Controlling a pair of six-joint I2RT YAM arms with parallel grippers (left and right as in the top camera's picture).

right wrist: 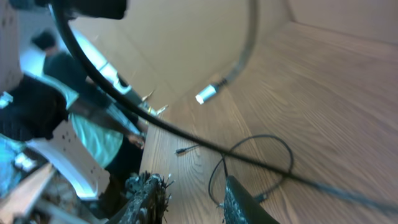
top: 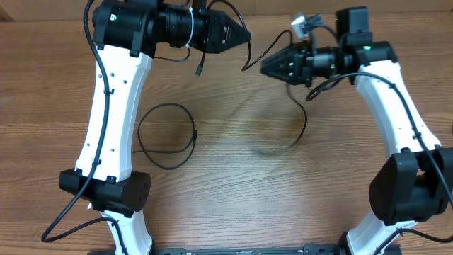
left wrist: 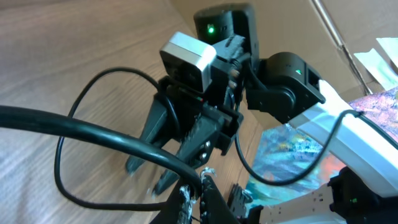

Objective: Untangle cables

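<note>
Thin black flexible cable pinched in left gripper; right gripper spread. Close on neighbouring strand, then separate slowly.

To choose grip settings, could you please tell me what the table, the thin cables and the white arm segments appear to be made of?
Table: wood or wood-look laminate, matte, with visible brown grain. Cables: probably rubber or plastic sheathing, black, slightly glossy, curling loosely; one plug tip looks silvery, likely metal. White arm segments: smooth moulded plastic or painted metal, with a faint sheen.
</note>
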